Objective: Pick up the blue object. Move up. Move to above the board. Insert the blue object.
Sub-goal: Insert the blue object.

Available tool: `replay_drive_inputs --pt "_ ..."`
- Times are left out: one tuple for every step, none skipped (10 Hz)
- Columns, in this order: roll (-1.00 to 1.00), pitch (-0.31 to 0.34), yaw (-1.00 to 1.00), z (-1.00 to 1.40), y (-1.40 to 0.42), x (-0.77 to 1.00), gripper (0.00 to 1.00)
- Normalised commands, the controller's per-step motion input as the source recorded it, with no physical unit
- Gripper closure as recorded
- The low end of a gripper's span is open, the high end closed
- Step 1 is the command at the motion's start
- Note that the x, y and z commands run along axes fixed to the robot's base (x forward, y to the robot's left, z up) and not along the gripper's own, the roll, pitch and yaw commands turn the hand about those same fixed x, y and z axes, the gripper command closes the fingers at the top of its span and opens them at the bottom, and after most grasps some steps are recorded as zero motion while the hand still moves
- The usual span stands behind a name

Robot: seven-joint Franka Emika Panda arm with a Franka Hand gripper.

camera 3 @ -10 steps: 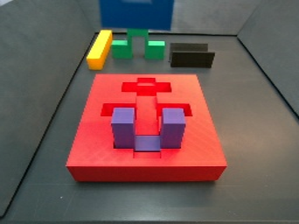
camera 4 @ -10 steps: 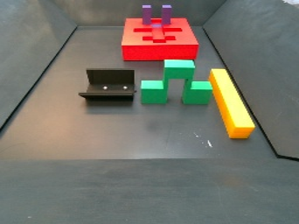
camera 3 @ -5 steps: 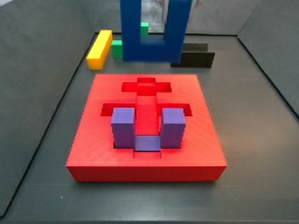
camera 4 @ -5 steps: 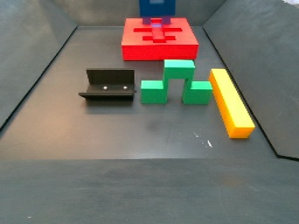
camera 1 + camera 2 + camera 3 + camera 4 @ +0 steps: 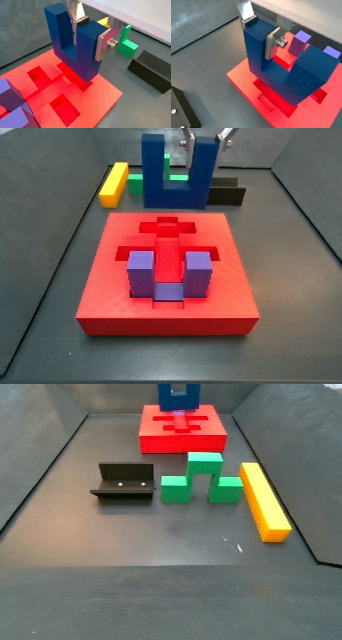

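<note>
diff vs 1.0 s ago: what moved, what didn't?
The gripper, shut on the blue object, has carried it down into view over the far end of the board, not yet inserted. The purple block, green block, yellow bar and fixture are unchanged.

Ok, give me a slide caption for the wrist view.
Gripper holds the blue object above the board, prongs up.

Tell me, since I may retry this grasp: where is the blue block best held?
By one upright prong from above, as the gripper holds the blue block now: the prongs' flat parallel faces suit the plates, leaving the base free to enter the board.
</note>
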Motion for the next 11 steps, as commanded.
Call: replay_drive_inputs --pt "0.00 0.000 0.00 -0.12 0.00 0.00 1.00" --pt "0.00 0.000 0.00 -0.14 0.00 0.00 1.00" --pt "0.00 0.000 0.00 -0.14 0.00 0.00 1.00" --pt "0.00 0.000 -0.03 -0.17 0.00 0.00 1.00" --pt "0.00 0.000 -0.04 -0.19 0.00 0.00 1.00" --pt "0.00 0.000 -0.02 -0.22 0.00 0.00 1.00" --pt "-0.01 0.000 -0.01 -0.23 0.00 0.00 1.00" --pt "-0.05 0.000 -0.01 -0.23 0.00 0.01 1.00" --pt "-0.08 0.000 0.00 -0.23 0.00 0.00 1.00" --pt "-0.14 -0.056 0.00 -0.23 0.00 0.02 1.00" --pt "-0.16 -0.113 -0.01 -0.18 0.00 0.02 1.00"
